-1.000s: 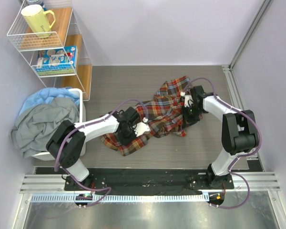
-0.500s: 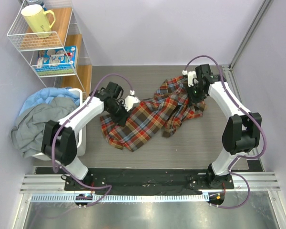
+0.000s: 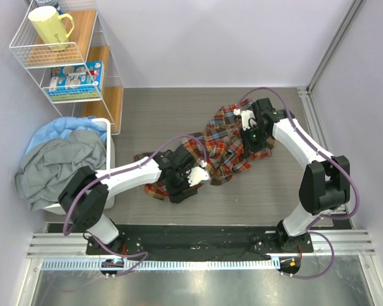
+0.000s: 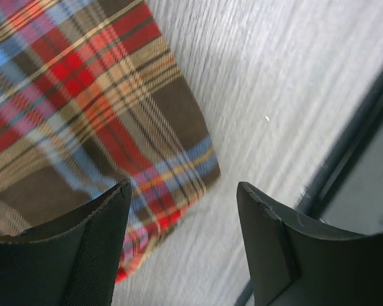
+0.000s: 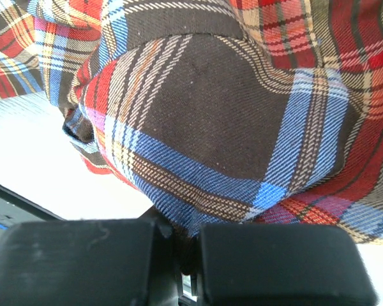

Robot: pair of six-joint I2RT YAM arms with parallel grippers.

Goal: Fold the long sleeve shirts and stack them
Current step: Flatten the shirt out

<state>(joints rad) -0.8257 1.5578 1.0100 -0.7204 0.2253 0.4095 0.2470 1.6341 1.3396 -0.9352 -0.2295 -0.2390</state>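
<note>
Shirt (image 3: pixel 226 153) bunched on bench (image 3: pixel 166 121). My L jaws spread apart over its corner, gripping nothing; R jaws clamped on plaid fold.

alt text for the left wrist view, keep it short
An open pincer, nothing between its two black fingers, hangs over the corner of a red, brown and blue plaid shirt that lies flat on a pale grey table.

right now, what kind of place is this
Probably a lab mock-up of a laundry corner: a basket heaped with clothes, a wire shelf with a mug, and an aluminium base rail.
</note>
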